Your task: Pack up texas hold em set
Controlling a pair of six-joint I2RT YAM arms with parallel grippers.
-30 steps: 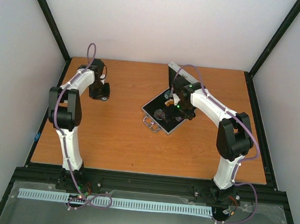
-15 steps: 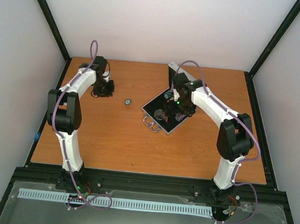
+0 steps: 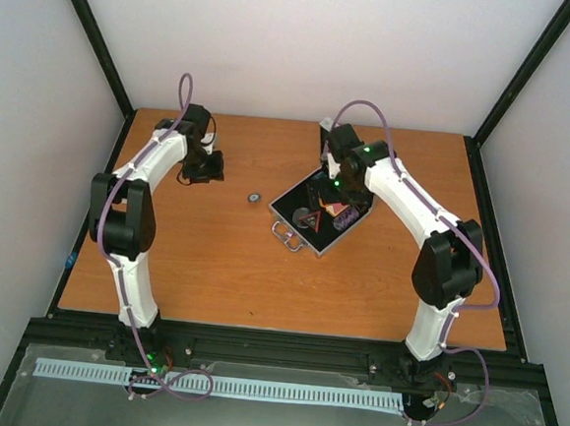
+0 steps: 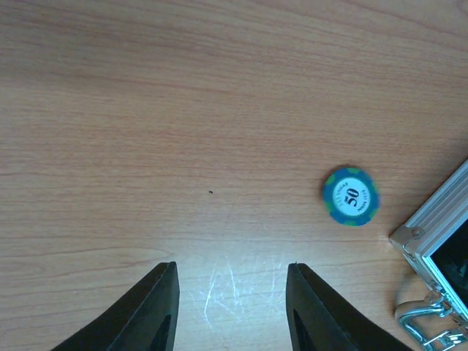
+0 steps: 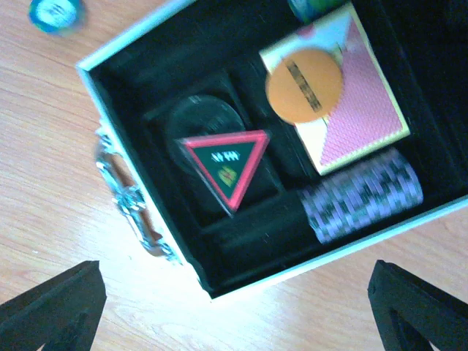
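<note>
The flat aluminium case [image 5: 121, 42] is seen open on the wood-grain table [image 4: 146, 110], filling the middle of the right wrist view. Its black lining is packed with a red-edged black triangle [image 5: 227, 164], a smooth orange disc [image 5: 304, 85] laid on the pink-and-white card pack [image 5: 358, 124], and a ribbed row of purple chips [image 5: 362, 194]. A round blue-green chip [image 4: 351, 196] marked 50 is left flat on the wood at the right of the left wrist view, just beside the case's corner. The left gripper [image 4: 231, 267] is held with its fingers apart and empty, and the right gripper [image 5: 234, 270] is spread wide above the case, clamped on nothing.
</note>
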